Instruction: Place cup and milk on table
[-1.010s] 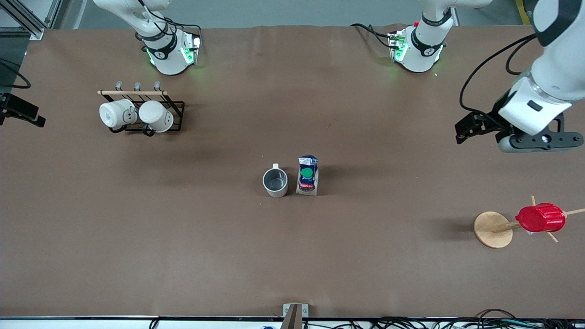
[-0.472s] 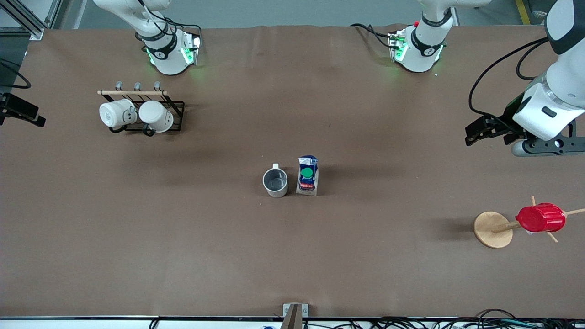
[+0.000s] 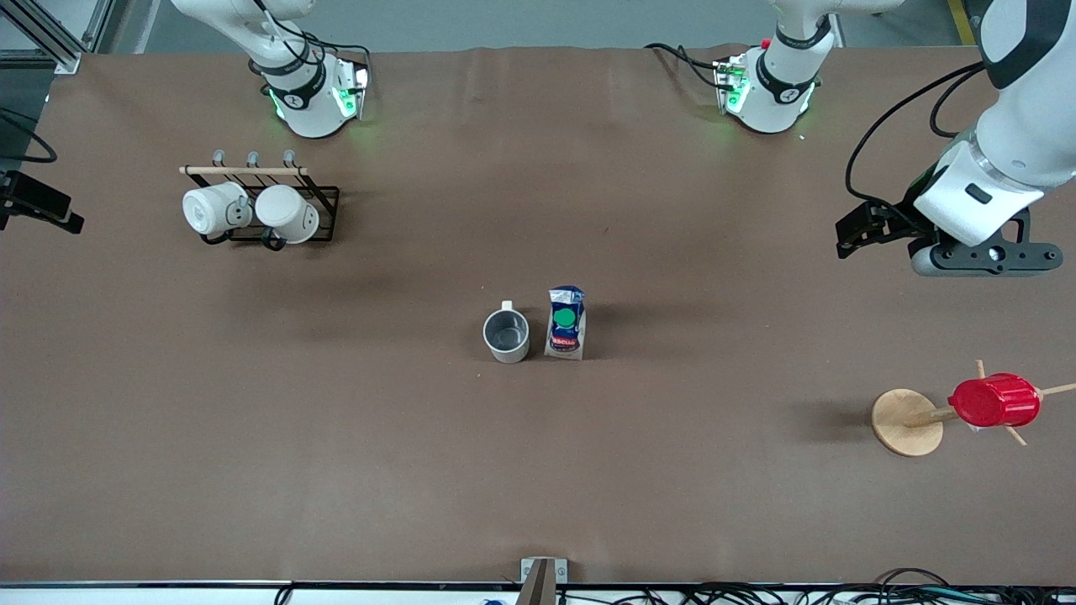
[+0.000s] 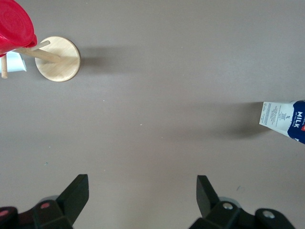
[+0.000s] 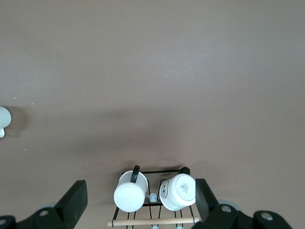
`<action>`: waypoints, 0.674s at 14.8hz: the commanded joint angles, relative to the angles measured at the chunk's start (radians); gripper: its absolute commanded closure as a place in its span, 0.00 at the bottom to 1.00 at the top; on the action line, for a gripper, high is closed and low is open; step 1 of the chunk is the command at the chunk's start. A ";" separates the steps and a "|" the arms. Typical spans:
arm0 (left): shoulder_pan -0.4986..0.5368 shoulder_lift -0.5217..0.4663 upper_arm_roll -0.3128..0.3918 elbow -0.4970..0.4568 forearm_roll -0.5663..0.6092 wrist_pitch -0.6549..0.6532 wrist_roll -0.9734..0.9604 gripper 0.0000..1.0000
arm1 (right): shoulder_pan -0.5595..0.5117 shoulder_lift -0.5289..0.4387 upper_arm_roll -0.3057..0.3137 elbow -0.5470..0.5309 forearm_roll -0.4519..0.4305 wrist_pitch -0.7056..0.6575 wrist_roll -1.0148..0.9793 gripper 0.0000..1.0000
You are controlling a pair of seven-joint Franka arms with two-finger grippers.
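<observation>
The cup (image 3: 506, 335), a cream-white mug with a grey inside, stands upright in the middle of the brown table (image 3: 336, 437). The blue and white milk (image 3: 566, 323) with its green cap stands right beside it, toward the left arm's end. Nothing holds either of them. My left gripper (image 3: 979, 255) hangs over bare table near the left arm's end. In the left wrist view the left gripper (image 4: 142, 188) is open and empty, with the milk (image 4: 285, 119) at the picture's edge. My right gripper (image 5: 141, 191) is open and empty above the mug rack; the cup (image 5: 2, 119) shows partly.
A black wire rack (image 3: 324, 202) holding two white mugs (image 5: 130, 195) stands near the right arm's base. A red ribbed cup (image 3: 994, 401) hangs on a wooden stand (image 3: 904, 423) near the left arm's end, nearer to the front camera than the left gripper.
The left gripper swung out toward the table's end and has come back to about where it was. The cup and the milk have not moved.
</observation>
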 commanded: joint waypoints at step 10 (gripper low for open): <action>0.010 -0.069 -0.041 -0.057 -0.004 0.036 -0.034 0.01 | -0.003 -0.011 0.000 -0.012 0.015 -0.005 -0.010 0.00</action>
